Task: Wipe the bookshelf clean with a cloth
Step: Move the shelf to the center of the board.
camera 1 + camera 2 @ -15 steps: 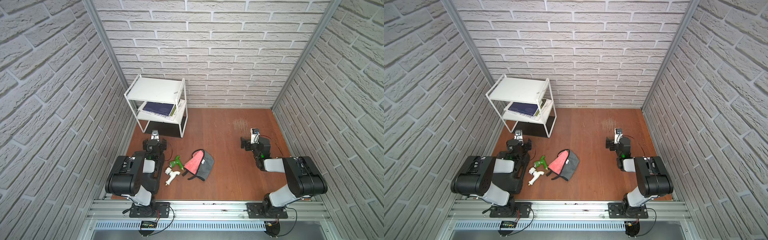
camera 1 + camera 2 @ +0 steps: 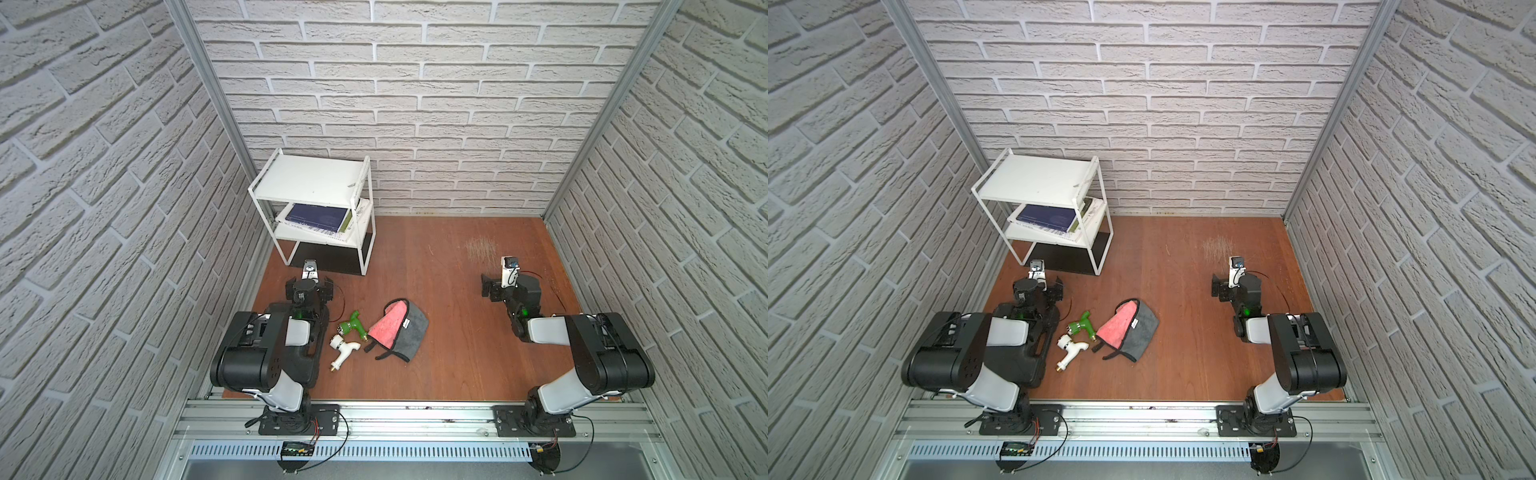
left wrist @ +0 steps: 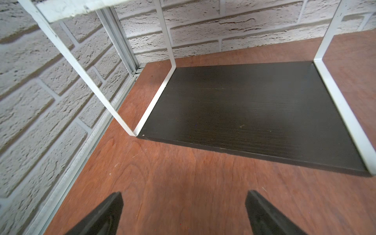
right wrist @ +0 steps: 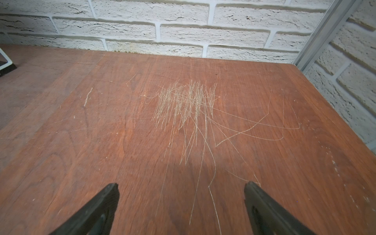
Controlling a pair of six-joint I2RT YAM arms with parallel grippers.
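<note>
Jaws, left gripper (image 3: 183,196): spread wide, empty, over tabletop (image 3: 183,173).
Jaws, right gripper (image 4: 181,188): spread wide, empty, over scratched wood.
Bookshelf (image 2: 311,183): left of centre, both top views.
Cloth (image 2: 399,332): lower centre, crumpled, beside green tap (image 2: 353,326).

The bookshelf (image 2: 311,183) has a matt white top, painted metal legs and a dark wood-grain base panel. The wooden table (image 2: 457,316) under it is scratched. The cloth (image 2: 399,332) near it looks fleecy.

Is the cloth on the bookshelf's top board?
No, the cloth lies crumpled on the wooden floor beside the green tap, apart from the bookshelf.
</note>
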